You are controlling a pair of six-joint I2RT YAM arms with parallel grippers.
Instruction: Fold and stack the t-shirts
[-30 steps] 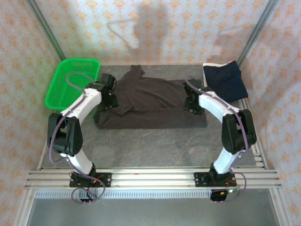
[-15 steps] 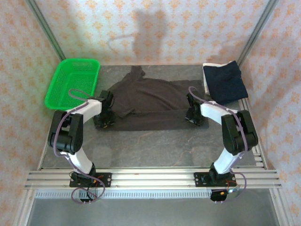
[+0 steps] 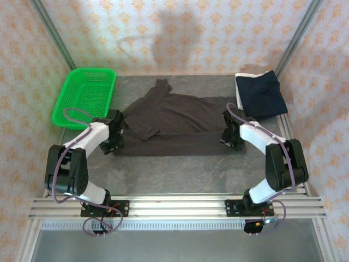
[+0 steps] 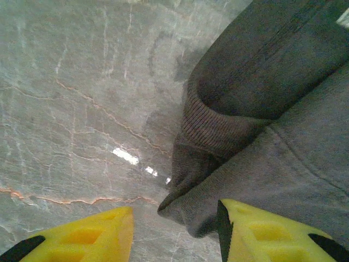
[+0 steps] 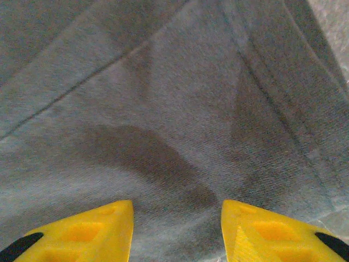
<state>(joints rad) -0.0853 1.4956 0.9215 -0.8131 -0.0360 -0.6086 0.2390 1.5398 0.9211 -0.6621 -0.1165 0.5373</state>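
Two arms have drawn back toward the near edge of the grey marbled desk (image 3: 180,174) since a second ago, and the shirt between them has come along, lying lower and flatter than before.

At the far left sits the green plastic mesh basket (image 3: 82,98), in the same spot as earlier. Just right of its near corner is the left claw (image 3: 113,141), which a second ago was up beside the shirt's shoulder and is now at the shirt's near left corner. From its wrist camera, the left claw (image 4: 174,229) is spread, its yellow fingers (image 4: 98,234) apart. A bunched corner with a ribbed fold pokes into the gap, reaching the finger on the cloth side, with bare desk (image 4: 82,82) under the other.

The dark charcoal-brown short-sleeved t-shirt (image 3: 180,117) stretches across the middle of the desk, neck toward the left, its far part folded down over the near strip. The fold sits closer to the front than it did.

At the shirt's near right corner is the right claw (image 3: 232,139), also moved nearer. Its wrist view shows the right claw (image 5: 177,229) spread just above flat dark cloth (image 5: 163,98), pinching nothing.

Far right, well apart from both claws, the folded navy blue t-shirt (image 3: 260,95) lies unmoved, a thin white cloth edge (image 3: 246,73) peeking from beneath.
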